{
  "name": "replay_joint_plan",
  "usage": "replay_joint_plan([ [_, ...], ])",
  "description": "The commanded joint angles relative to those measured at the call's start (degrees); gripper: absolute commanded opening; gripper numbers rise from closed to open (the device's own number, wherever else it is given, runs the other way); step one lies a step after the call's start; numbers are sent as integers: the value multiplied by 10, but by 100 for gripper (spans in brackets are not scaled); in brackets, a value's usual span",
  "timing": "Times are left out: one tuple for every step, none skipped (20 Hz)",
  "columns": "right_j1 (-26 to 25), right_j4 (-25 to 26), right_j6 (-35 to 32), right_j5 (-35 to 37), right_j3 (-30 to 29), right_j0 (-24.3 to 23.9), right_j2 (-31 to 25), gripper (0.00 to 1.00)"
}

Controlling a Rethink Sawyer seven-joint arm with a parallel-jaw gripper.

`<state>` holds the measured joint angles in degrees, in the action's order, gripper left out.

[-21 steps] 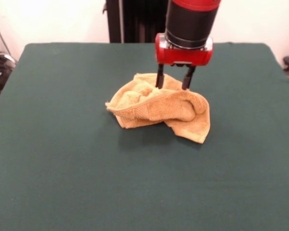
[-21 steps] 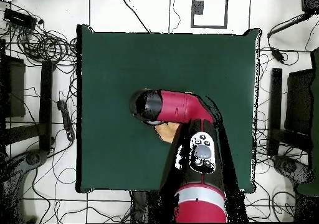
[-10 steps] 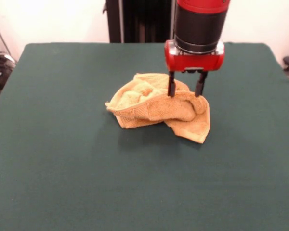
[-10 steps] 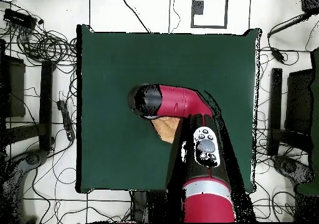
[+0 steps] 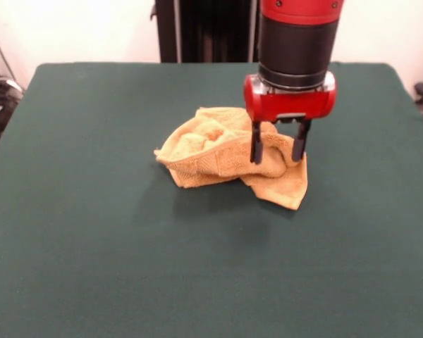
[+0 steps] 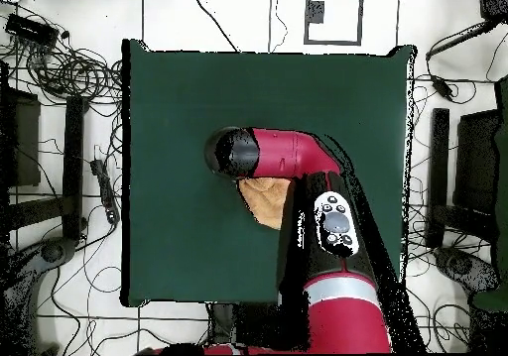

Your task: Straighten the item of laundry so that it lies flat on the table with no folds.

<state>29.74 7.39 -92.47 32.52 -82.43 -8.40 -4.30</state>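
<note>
A golden-orange towel (image 5: 218,158) lies crumpled in a loose heap on the dark green table (image 5: 92,232), slightly behind the middle. One corner hangs toward the front right. My gripper (image 5: 276,153) stands open over the towel's right part, its two dark fingers (image 5: 255,146) straddling the raised fold there, with nothing gripped. In the overhead view the red arm (image 6: 288,164) covers most of the towel (image 6: 262,199), and only an orange patch shows beside it.
Cables, stands and equipment lie on the floor around the table (image 6: 179,104) in the overhead view. A dark pillar stands behind the table's far edge in the front view.
The gripper has moved to the right and downward in the front view, from the towel's back middle to its right fold. The towel has not shifted.
</note>
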Motion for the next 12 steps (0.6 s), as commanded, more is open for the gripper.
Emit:
replay_joint_plan([
  [-1,27,-50,74,-88,28,11,100],
  [4,35,-38,85,-100,28,15,100],
  [9,53,-1,92,-105,25,10,100],
  [15,63,28,87,-117,18,-2,100],
  [20,74,65,87,-130,7,-22,100],
  [25,85,93,83,-142,-1,-39,100],
  [28,97,118,82,-150,-9,-57,100],
  [31,108,143,81,-158,-18,-75,100],
  [33,114,155,81,-167,-27,-91,100],
  [36,118,159,84,-174,-32,-102,100],
  [37,121,158,84,-181,-39,-115,100],
  [38,123,158,85,-187,-46,-129,100],
])
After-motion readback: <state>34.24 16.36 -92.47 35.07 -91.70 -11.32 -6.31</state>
